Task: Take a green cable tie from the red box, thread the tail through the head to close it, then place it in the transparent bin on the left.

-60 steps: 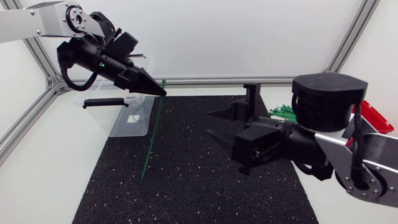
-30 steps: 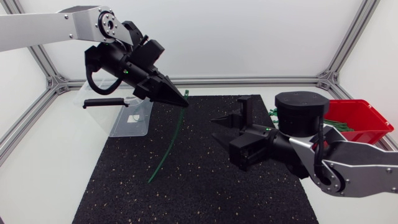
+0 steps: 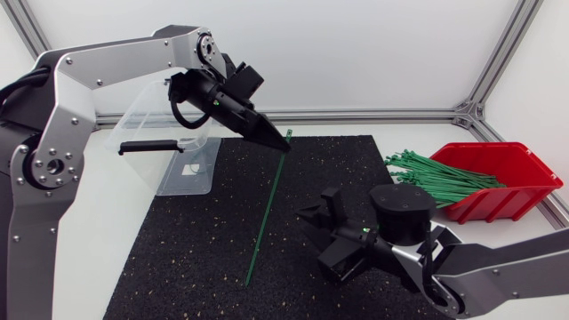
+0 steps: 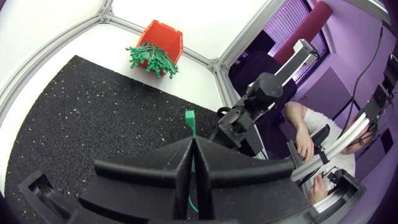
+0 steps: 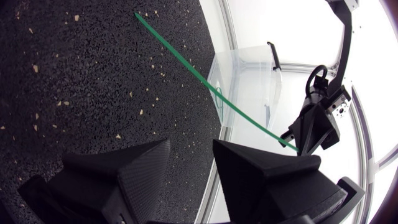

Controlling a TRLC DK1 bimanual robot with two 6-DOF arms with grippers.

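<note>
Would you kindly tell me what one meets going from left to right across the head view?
bin → cable tie → right gripper → red box

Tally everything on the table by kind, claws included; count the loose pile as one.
claws: 2, left claw and right claw
green cable tie, held in the left claw: 1
bundle of ties: 1
red box: 1
transparent bin: 1
black mat: 1
Total: 7
</note>
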